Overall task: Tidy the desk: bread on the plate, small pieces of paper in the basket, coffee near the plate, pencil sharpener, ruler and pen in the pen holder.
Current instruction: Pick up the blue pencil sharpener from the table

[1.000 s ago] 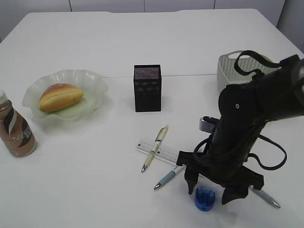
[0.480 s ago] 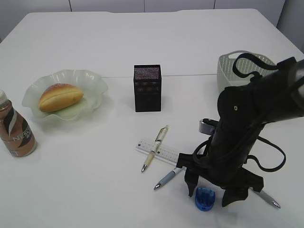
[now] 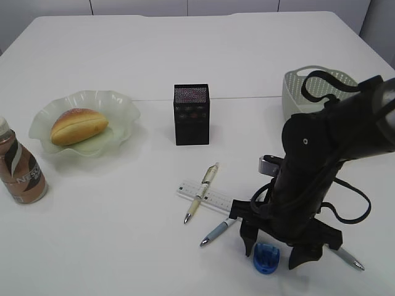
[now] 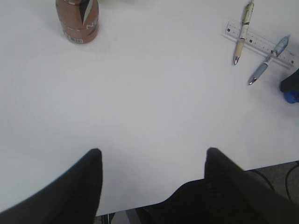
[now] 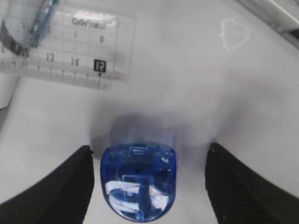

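The blue pencil sharpener (image 3: 266,257) (image 5: 138,181) lies on the table between the open fingers of my right gripper (image 3: 273,252) (image 5: 148,184), closer to the left finger. The clear ruler (image 3: 210,197) (image 5: 60,44) lies beside it with a cream pen (image 3: 202,192) and a light-blue pen (image 3: 219,231) across it. A silver pen (image 3: 345,257) lies behind the right arm. The black mesh pen holder (image 3: 191,114) stands mid-table. The bread (image 3: 78,125) lies on the green plate (image 3: 120,111). The coffee bottle (image 3: 20,168) (image 4: 77,19) stands left. My left gripper (image 4: 152,161) is open and empty over the front edge.
The white basket (image 3: 296,86) stands at the right, partly behind the right arm. The right arm's cables loop over the basket area. No paper pieces show in any view. The table's front edge runs just under the left gripper.
The right gripper has dropped slightly around the sharpener. Nothing else has moved.
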